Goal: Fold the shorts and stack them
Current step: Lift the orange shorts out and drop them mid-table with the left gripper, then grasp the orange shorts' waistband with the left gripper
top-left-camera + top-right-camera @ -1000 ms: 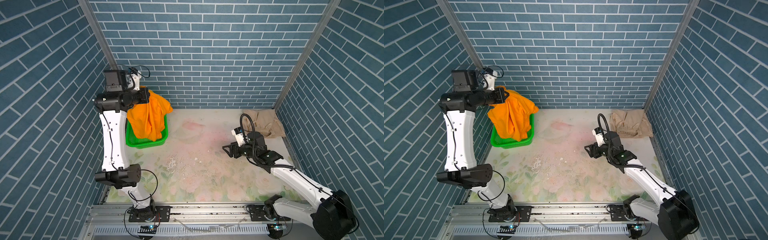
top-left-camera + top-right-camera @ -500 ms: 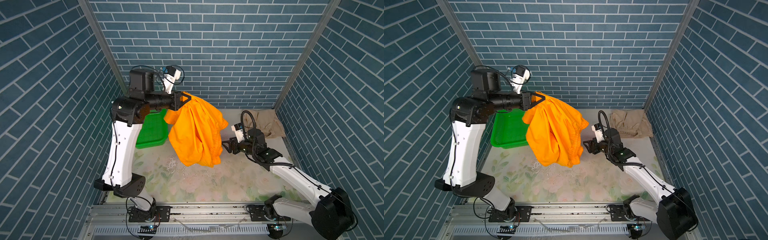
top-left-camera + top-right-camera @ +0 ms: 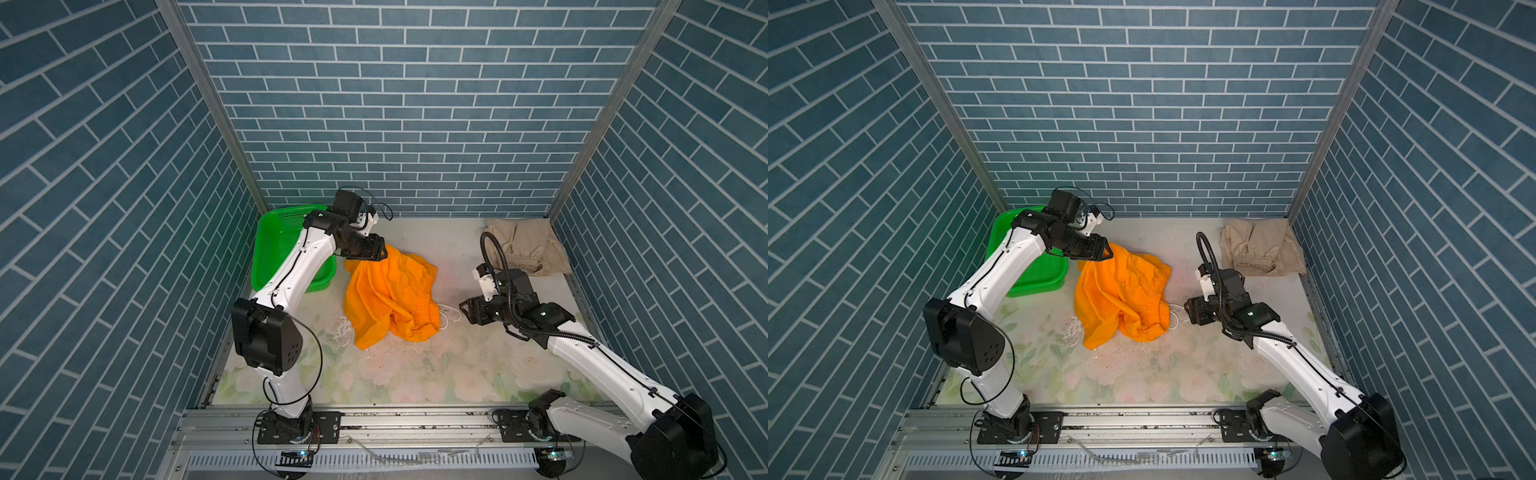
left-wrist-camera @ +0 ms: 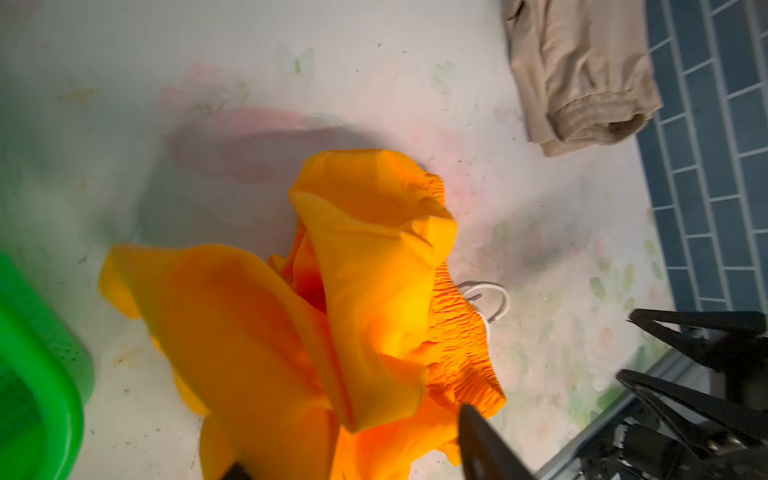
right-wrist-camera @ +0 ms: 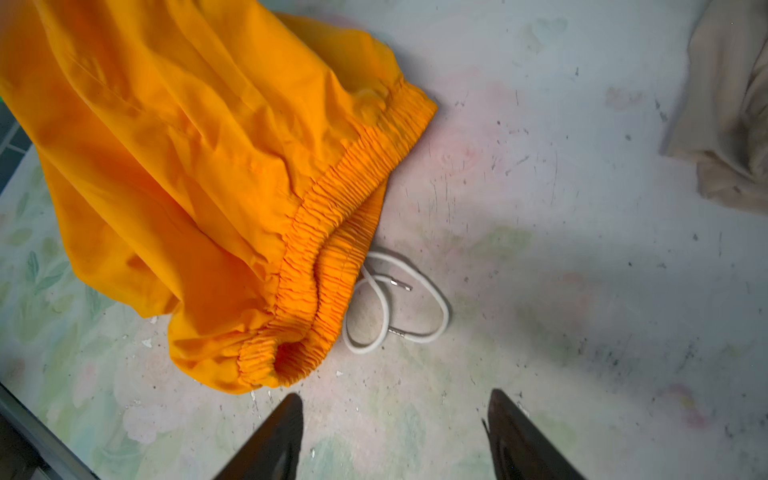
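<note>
The orange shorts [image 3: 390,295] [image 3: 1121,299] lie in a crumpled heap mid-table, their gathered waistband [image 5: 328,232] and a white drawstring [image 5: 395,303] facing my right gripper. Just above the heap's far end, my left gripper [image 3: 365,255] [image 4: 351,440] is open, its jaws wide apart with loose orange cloth between and below them. Close to the right of the waistband, my right gripper [image 3: 463,309] [image 5: 395,432] stands open and low over bare table. The beige shorts [image 3: 525,249] [image 3: 1258,249] lie folded in the back right corner.
A green perforated basket [image 3: 270,232] [image 3: 1000,249] stands at the back left, partly behind my left arm. Blue brick walls close in three sides. Bare floral table surface [image 3: 415,374] shows in front of the orange heap.
My left arm swung the orange shorts out of the basket to mid-table, lowered them and opened its jaws; the shorts now lie in a heap. The right gripper barely moved.
</note>
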You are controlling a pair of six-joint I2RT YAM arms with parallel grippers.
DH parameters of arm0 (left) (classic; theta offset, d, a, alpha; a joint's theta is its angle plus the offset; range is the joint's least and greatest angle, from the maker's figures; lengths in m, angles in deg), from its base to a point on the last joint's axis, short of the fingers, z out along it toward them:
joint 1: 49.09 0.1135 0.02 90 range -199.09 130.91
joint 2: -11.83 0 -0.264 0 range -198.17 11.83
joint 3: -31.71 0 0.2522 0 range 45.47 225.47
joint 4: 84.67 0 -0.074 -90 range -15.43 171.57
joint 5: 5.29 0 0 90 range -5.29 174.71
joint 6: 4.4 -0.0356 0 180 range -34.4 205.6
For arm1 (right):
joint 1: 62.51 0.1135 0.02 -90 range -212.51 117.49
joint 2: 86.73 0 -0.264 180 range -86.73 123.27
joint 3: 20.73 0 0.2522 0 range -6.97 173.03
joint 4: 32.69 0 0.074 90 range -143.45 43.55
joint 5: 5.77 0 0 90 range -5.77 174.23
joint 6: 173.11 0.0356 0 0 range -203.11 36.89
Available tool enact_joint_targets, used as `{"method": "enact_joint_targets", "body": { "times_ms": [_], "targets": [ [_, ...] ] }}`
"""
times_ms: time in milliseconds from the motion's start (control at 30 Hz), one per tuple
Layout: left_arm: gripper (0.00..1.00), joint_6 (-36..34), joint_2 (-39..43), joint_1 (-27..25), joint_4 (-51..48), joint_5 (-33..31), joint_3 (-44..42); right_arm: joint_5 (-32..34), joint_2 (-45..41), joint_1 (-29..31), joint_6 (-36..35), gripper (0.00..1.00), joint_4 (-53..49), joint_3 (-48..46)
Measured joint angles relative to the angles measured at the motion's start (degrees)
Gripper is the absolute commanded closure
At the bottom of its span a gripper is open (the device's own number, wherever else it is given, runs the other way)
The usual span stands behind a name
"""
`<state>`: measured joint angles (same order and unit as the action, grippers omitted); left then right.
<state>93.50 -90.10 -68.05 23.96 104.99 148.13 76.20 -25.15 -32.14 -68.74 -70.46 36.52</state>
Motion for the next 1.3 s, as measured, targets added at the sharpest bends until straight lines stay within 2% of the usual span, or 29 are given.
{"method": "enact_joint_targets", "body": {
  "times_ms": [133, 200, 367, 433, 500, 567, 667, 833, 1033, 1133, 1300],
  "targets": [
    [0.0, -1.8, 1.0, -1.8, -2.4, -5.2, 2.0, -1.6, 0.4, 0.0, 1.3, 0.27, 0.5, -3.1],
    [0.0, -2.9, 3.5, -4.8, -2.7, -7.2, 1.5, -1.8, 0.4, 0.0, 2.2, 0.25, 1.1, -4.8],
    [0.0, -4.1, 11.1, -20.5, -2.7, -10.9, -5.2, -4.0, 0.2, -1.9, 4.7, 0.25, 3.7, -6.1],
    [0.0, -3.9, 11.2, -26.4, -3.5, -13.7, -6.3, -4.9, -0.2, -4.4, 5.9, 0.25, 4.9, -6.1],
    [0.0, -3.0, 10.6, -30.0, -5.0, -17.9, -6.5, -5.7, -0.9, -7.4, 7.2, 0.25, 5.7, -6.3],
    [0.0, -1.1, 10.3, -31.1, -7.0, -23.7, -6.3, -6.4, -2.5, -10.4, 8.4, 0.24, 6.3, -7.0],
    [0.0, -0.6, 11.0, -30.9, -7.3, -26.4, -6.0, -6.8, -5.0, -12.6, 9.2, 0.25, 6.0, -7.6],
    [0.0, -0.6, 12.1, -35.9, 0.8, -21.4, -11.0, -8.0, -9.0, -14.5, 9.5, 0.24, 5.9, -7.7],
    [0.0, -0.5, 0.4, -42.3, 4.9, -20.8, -12.2, -9.5, -12.9, -17.7, 11.3, 0.25, 6.0, -9.2],
    [0.0, -0.3, -4.1, -43.2, 6.8, -21.6, -14.1, -10.3, -13.5, -18.3, 11.9, 0.25, 5.8, -10.0],
    [0.01, 0.2, -6.0, -43.1, 9.7, -23.5, -16.9, -11.4, -14.0, -18.8, 12.4, 0.24, 5.8, -10.0]
  ]
}}
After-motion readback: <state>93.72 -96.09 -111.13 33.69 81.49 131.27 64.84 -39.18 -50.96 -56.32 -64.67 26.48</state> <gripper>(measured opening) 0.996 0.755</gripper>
